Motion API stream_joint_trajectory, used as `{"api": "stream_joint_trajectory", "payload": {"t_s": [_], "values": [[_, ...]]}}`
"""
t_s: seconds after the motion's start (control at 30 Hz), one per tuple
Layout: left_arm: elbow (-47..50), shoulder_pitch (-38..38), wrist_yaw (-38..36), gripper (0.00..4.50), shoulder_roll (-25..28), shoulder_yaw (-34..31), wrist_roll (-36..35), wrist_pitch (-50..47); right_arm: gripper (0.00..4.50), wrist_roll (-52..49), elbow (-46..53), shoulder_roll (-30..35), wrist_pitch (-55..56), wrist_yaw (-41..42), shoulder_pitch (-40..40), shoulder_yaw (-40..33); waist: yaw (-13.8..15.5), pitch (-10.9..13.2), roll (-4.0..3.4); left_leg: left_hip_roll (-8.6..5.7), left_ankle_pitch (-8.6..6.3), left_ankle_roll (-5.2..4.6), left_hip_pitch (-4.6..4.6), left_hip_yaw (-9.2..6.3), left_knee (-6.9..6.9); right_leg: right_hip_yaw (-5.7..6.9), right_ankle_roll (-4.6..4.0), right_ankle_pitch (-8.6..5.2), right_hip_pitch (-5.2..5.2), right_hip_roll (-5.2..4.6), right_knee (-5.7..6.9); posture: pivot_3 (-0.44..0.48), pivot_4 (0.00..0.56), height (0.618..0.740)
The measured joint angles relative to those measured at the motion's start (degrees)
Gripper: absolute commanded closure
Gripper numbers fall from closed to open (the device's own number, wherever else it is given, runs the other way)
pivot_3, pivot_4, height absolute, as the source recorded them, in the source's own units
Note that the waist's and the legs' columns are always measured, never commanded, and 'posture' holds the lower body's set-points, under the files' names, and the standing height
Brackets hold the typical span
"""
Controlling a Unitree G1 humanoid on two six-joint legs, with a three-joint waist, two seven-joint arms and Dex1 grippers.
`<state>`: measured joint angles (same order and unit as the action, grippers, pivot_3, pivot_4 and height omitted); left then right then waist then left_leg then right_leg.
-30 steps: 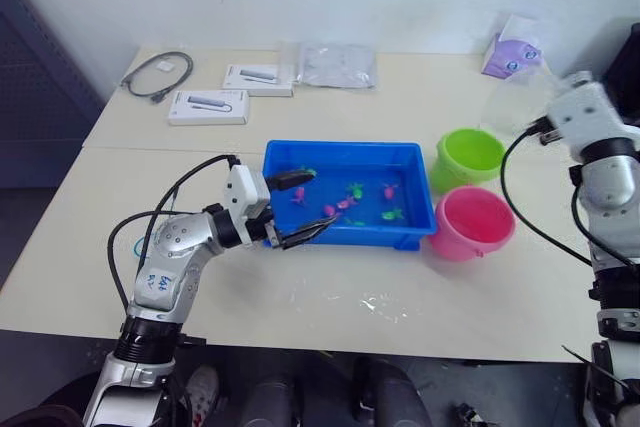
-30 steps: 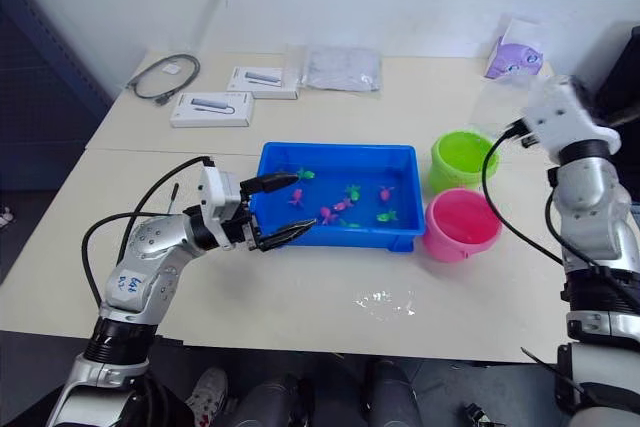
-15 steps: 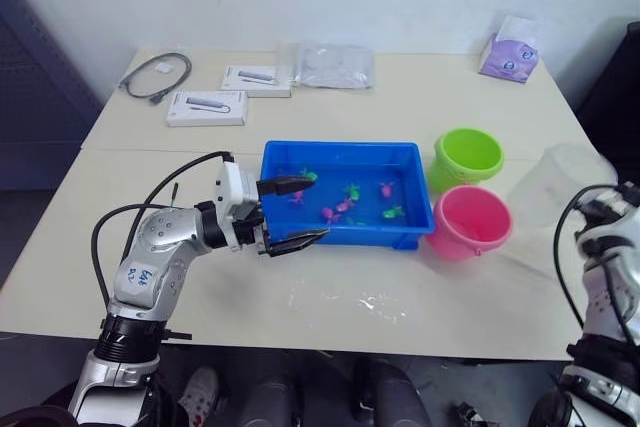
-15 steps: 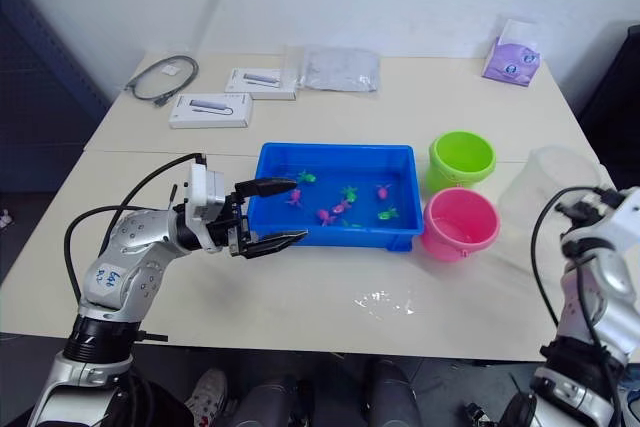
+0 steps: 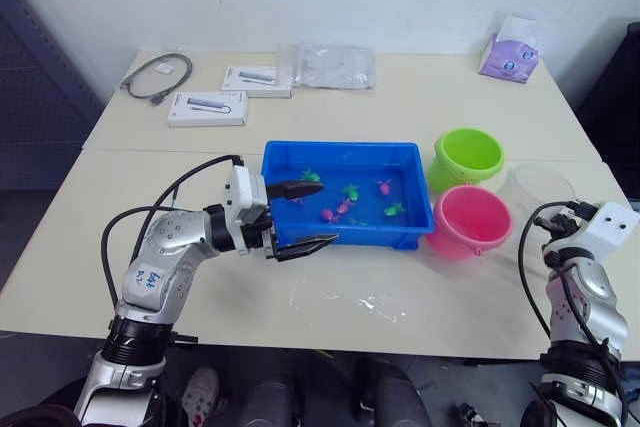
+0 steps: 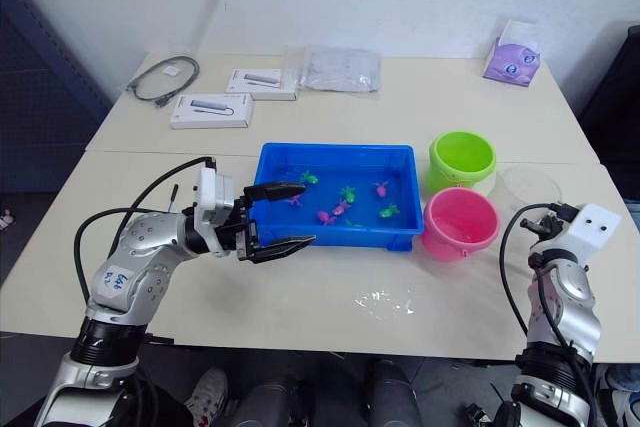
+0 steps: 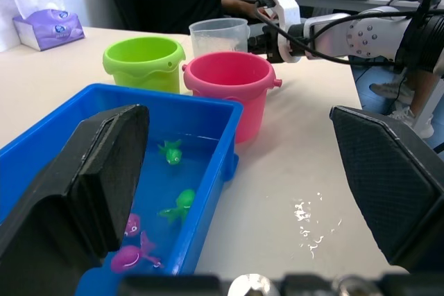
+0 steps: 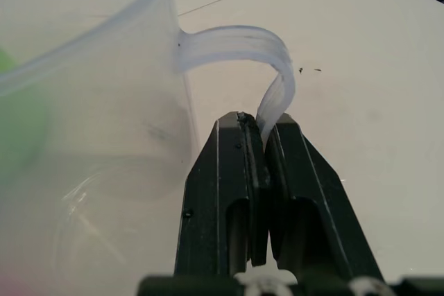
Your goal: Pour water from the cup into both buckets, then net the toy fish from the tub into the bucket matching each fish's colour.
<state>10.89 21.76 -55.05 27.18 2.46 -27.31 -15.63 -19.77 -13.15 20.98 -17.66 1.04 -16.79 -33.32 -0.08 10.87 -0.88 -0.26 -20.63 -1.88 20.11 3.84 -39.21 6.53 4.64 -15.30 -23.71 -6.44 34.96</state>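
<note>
The clear cup (image 5: 536,193) stands upright at table level just right of the pink bucket (image 5: 470,221) and lime green bucket (image 5: 470,155). My right gripper (image 8: 260,128) is shut on the cup's thin handle (image 8: 239,38). The blue tub (image 5: 340,147) lies mid-table with water and several toy fish in it, among them a pink fish (image 5: 330,213) and a green fish (image 5: 394,211). At the tub's near left corner my left gripper (image 5: 305,215) is open, one finger over the tub, the other outside its front wall, with nothing held.
A water splash (image 5: 376,303) glistens on the table in front of the tub. Along the back lie a coiled black cable (image 5: 157,75), two white boxes (image 5: 208,107), a clear plastic bag (image 5: 335,65) and a purple tissue box (image 5: 503,55).
My right arm has brought the cup down from a raised, tilted pose to upright beside the pink bucket. The left gripper stayed open, shifting slightly along the tub's corner.
</note>
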Motion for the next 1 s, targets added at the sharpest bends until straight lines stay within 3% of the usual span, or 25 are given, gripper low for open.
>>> {"api": "stream_joint_trajectory", "payload": {"t_s": [0.07,0.27,0.57,0.73,0.87,1.0], "values": [[0.21,-0.35,0.09,0.00,0.57,-0.07,0.18,0.01,2.98,-0.76,2.48,0.00,-1.24,0.11,2.48,-0.01,0.15,0.00,0.00,0.00,0.00,0.00,0.02,-0.06,0.00,0.02,0.00,0.00,0.00,-0.01,-0.03,0.000,0.150,0.740],[0.21,-2.63,0.18,0.00,1.69,-0.37,1.13,0.49,0.05,-3.67,11.92,0.02,-7.18,0.06,10.37,-1.12,0.05,0.00,0.00,0.01,-0.01,-0.01,0.02,-0.05,0.00,0.00,0.00,0.00,0.00,-0.02,-0.02,0.000,0.150,0.740],[-0.67,-5.15,0.16,0.00,3.56,-2.25,2.66,3.39,0.05,-11.74,28.56,0.96,-13.85,9.25,28.87,-3.57,0.11,-0.02,-0.03,0.01,-0.08,-0.11,0.00,-0.04,0.07,-0.05,0.00,0.00,0.01,-0.05,-0.08,0.000,0.150,0.740],[-1.12,-9.47,1.16,0.00,7.32,-7.30,2.66,3.76,0.05,-14.30,34.40,3.57,-2.13,26.65,38.93,-6.85,-0.15,0.00,-0.04,0.04,-0.17,-0.16,-0.04,0.05,0.11,-0.10,-0.01,-0.01,-0.01,-0.02,-0.30,0.000,0.150,0.740],[-3.20,-13.77,4.58,0.00,7.95,-14.08,2.70,4.49,0.05,-15.43,37.01,6.73,6.98,36.60,35.88,-7.11,-0.42,0.05,0.19,0.08,-0.33,-0.17,-0.47,0.16,0.12,-0.25,-0.01,0.00,0.21,-0.03,-0.28,0.000,0.150,0.740],[-5.10,-22.73,9.00,0.00,8.37,-24.09,2.80,5.84,0.05,-14.91,40.67,10.35,12.54,45.58,30.85,2.18,-0.51,0.11,0.31,0.21,-0.40,0.00,-0.55,0.16,0.19,-0.17,-0.23,-0.13,0.13,-0.04,-0.15,0.000,0.150,0.740]]}}
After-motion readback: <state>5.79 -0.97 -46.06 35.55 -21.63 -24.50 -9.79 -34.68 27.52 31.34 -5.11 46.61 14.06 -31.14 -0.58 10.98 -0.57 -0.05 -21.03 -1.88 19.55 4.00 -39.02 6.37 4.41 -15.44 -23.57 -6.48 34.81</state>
